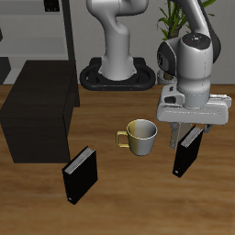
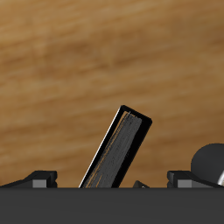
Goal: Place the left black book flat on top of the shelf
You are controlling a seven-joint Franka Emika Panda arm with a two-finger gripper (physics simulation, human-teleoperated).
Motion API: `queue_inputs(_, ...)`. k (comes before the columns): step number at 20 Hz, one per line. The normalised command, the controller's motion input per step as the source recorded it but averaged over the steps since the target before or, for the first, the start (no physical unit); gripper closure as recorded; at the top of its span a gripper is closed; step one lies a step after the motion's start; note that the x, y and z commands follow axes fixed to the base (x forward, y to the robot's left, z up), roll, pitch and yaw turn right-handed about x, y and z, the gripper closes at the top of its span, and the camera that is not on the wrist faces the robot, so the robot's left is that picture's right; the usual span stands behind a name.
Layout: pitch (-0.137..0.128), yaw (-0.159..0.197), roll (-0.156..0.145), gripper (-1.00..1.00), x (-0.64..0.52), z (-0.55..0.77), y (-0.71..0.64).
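Black-covered, the left black book (image 1: 187,152) stands at the mug's (image 1: 140,136) three o'clock. The pincer (image 1: 184,130) hangs apart astride its top edge; centre it, then descend before clamping.

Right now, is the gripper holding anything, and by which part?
The gripper straddles the left black book's top edge, but its fingers are open and do not clamp it yet.

A warm brown wood-grain table (image 1: 119,197) is seen across the scene, evenly lit with soft shadows. Behind it, a tall pale open shelving unit (image 1: 41,27) is set against a light wall, and green plant leaves (image 1: 173,16) are shown at the back.
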Motion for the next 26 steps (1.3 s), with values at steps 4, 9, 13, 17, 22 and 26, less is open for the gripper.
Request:
queue_inputs(4, 0.062, -0.010, 0.008, -1.00, 0.10, -0.37, -0.07)
queue_inputs(9, 0.050, -0.011, -0.020, 1.00, 0.07, -0.31, -0.11)
queue_inputs(13, 0.017, -0.002, -0.001, 1.00, 0.03, -0.12, -0.05)
queue_inputs(17, 0.005, 0.013, 0.013, 1.00, -0.04, 0.00, 0.00)
queue_inputs(22, -0.063, 0.010, 0.010, 1.00, -0.12, 0.50, -0.01)
queue_inputs(26, -0.096, 0.013, -0.004, 1.00, -0.20, 0.83, -0.07)
